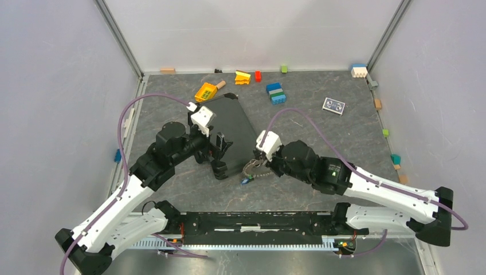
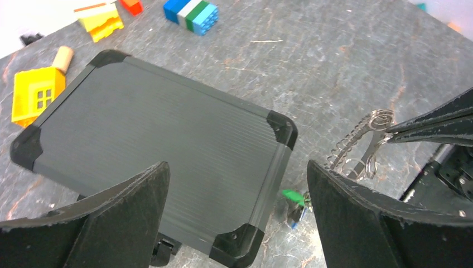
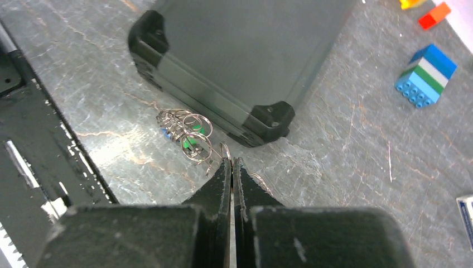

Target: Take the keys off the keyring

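Note:
The keyring (image 3: 192,137) hangs in the air from my right gripper just off the near corner of a black case, a tangle of thin metal loops with a green tag (image 3: 192,140) and a blue piece. The keys (image 1: 249,172) are bunched in it and hard to tell apart. My right gripper (image 3: 231,163) is shut, its tips pinching a thin wire loop of the keyring (image 2: 368,137). My left gripper (image 2: 237,166) hangs wide open over the case's near corner, holding nothing. The green tag (image 2: 293,196) shows just inside its right finger (image 2: 362,223).
The black ribbed case (image 1: 232,123) lies flat between the two arms. Toy bricks sit along the back: a yellow house (image 1: 205,91), a blue-green stack (image 1: 276,93), yellow and red pieces (image 1: 246,77). A small card (image 1: 333,105) lies at the right. A black rail (image 1: 258,220) runs along the near edge.

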### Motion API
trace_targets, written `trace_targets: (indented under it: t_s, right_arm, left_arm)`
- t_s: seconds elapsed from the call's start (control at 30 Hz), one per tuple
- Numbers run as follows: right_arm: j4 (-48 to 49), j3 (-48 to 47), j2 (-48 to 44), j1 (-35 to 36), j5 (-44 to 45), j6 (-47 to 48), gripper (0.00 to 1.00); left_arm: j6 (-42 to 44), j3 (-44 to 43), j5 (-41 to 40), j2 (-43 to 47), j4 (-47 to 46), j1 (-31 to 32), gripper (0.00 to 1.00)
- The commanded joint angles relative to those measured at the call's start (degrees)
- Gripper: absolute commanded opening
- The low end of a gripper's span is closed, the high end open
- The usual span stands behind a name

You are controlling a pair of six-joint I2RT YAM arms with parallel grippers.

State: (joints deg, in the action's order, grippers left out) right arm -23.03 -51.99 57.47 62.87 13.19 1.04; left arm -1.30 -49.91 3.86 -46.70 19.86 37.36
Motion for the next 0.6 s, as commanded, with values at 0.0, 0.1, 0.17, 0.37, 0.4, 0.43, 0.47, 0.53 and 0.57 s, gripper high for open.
trace_targets:
  t_s: [0.0,0.1,0.17,0.37,0.4,0.43,0.47,0.53,0.57]
  right_arm:
    - [-0.2,-4.0,-0.1,6.2,8.8,2.4,0.00]
    - [-1.8,-4.5,0.3,7.3,10.7,3.4,0.00]
    - [-2.2,-4.2,0.0,7.4,12.3,3.6,0.00]
    - [-1.6,-2.9,-3.7,7.4,13.9,4.2,0.00]
    - [-1.6,-2.8,-4.2,7.4,13.6,4.4,0.00]
    - [-1.7,-2.7,-4.7,7.4,13.3,4.6,0.00]
    - [-1.8,-2.7,-5.0,7.4,12.8,4.8,0.00]
    - [-2.0,-2.6,-5.6,7.4,11.6,5.1,0.00]
    - [-2.1,-2.6,-5.8,7.4,10.6,5.3,0.00]
  left_arm:
    - [4.6,-1.9,8.3,1.2,-2.0,0.2,0.97]
    - [4.7,-1.1,9.9,1.2,-3.7,0.2,0.97]
    - [4.0,-0.7,10.2,1.0,-4.5,0.2,0.97]
    - [-1.2,1.5,11.5,-0.1,-8.5,0.6,0.96]
    - [-1.9,1.9,11.4,0.0,-9.4,1.0,0.96]
    - [-2.5,2.4,11.0,0.2,-10.1,1.8,0.96]
    - [-2.8,3.0,10.2,0.3,-10.8,2.5,0.96]
    - [-2.8,4.0,8.6,0.7,-12.4,4.1,0.96]
    - [-2.9,4.3,8.1,0.9,-13.3,4.5,0.95]
